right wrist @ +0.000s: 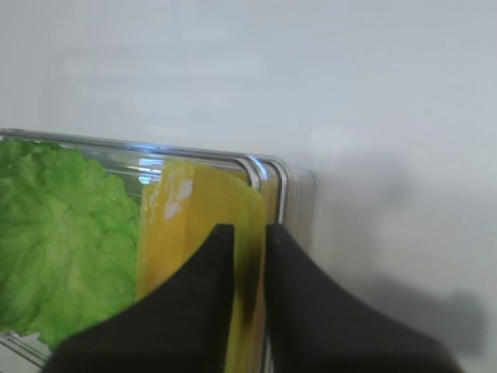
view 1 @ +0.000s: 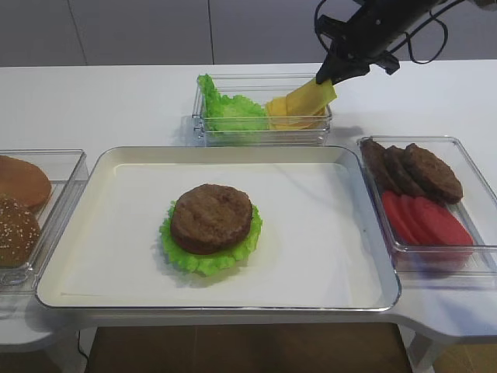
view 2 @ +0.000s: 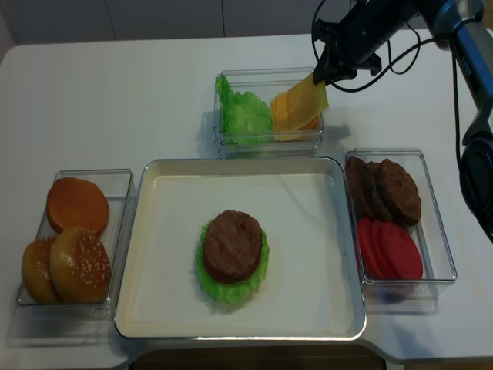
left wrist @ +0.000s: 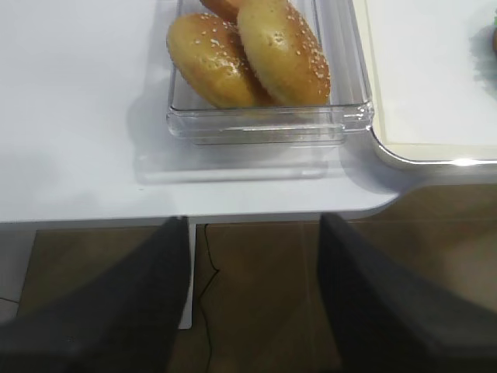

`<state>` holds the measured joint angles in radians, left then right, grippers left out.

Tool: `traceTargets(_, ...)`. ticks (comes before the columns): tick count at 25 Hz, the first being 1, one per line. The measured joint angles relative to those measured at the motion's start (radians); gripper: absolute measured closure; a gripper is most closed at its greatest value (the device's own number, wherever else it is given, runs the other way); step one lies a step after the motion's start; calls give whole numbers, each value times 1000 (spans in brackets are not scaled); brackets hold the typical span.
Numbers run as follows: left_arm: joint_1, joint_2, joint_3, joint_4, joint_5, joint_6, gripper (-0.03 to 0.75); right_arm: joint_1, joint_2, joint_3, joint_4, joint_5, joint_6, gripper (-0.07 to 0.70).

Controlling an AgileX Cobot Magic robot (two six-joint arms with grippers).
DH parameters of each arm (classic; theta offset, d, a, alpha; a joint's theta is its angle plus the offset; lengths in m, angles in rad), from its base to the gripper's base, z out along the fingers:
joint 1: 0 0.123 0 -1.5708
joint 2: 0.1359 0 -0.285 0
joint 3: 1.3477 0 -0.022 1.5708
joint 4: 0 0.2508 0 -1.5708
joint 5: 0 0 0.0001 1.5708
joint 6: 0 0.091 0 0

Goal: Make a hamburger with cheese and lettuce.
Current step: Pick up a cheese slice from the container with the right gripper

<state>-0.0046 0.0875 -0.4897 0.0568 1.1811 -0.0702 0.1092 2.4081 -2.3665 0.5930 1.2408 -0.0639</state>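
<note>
Cheese pick is the step in hand: right tool point(view 1: 324, 77) at the upper right of the high view is pinching the top cheese point(view 1: 309, 98) slice by its far corner, jaws pressed together on it, slice tilted up and partly out of the clear bin point(view 1: 260, 132) at top centre. The wrist view confirms it, thin yellow sheet sandwiched between the two black fingers point(right wrist: 203, 307). At least one more yellow slice lies under it in the bin; can't count the stack exactly. Left tool point(left wrist: 252, 311) hangs low at the bottom left, off the surface point(view 1: 116, 101) edge, jaws spread, holding nothing. The hamburger point(view 1: 211, 218) sits centre of the big tray point(view 1: 124, 233): one patty on the lettuce point(view 1: 200, 260), green frill showing all round. Next move, as I read it: lift the slice clear of the bin wall, carry it down-frame to tray centre, lay it flat and square on the patty. A corner grip means the sheet will droop and swing, so go slow and release low. Watch that the slice below doesn't stick and ride along. Count: one tray, one built patty with one leaf under it, one bunch of spare leaves point(view 1: 229, 109) left in the bin, three bare patties point(view 2: 385, 185) and about three tomato slices point(view 2: 389, 250) in the right bin, three buns point(view 2: 69, 247) in the left bin (two sesame, one plain).
</note>
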Motion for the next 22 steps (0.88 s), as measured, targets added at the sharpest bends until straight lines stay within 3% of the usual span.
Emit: traceTargets(22, 0, 0, 0, 0, 0, 0, 324, 0, -10, 0, -3, 0, -2, 510)
